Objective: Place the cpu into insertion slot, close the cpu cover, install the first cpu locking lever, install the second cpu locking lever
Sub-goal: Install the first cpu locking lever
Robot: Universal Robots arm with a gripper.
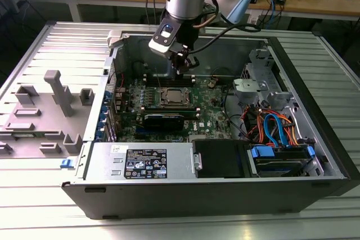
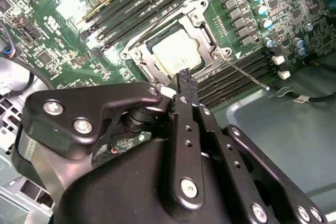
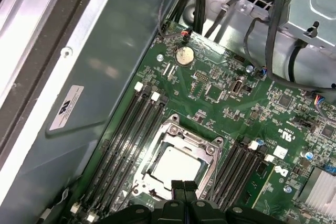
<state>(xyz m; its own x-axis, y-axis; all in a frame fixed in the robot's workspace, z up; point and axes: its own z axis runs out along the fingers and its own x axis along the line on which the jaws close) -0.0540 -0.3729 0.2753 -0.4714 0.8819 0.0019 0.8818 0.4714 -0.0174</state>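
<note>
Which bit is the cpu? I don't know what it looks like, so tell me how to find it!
Find the big green circuit board inside the open computer case. Near its middle, between banks of long black memory slots, sits a square silver cpu cover. The cpu is the flat, pale silvery square showing through that frame's window, plain and smooth, unlike the busy parts around it.

You can make out no wording anywhere. In the exterior view, a black label with white print and a small white sticker sit on the power supply. In the first wrist view, a white label sits on the case wall, and white printed marks on the motherboard.
</note>
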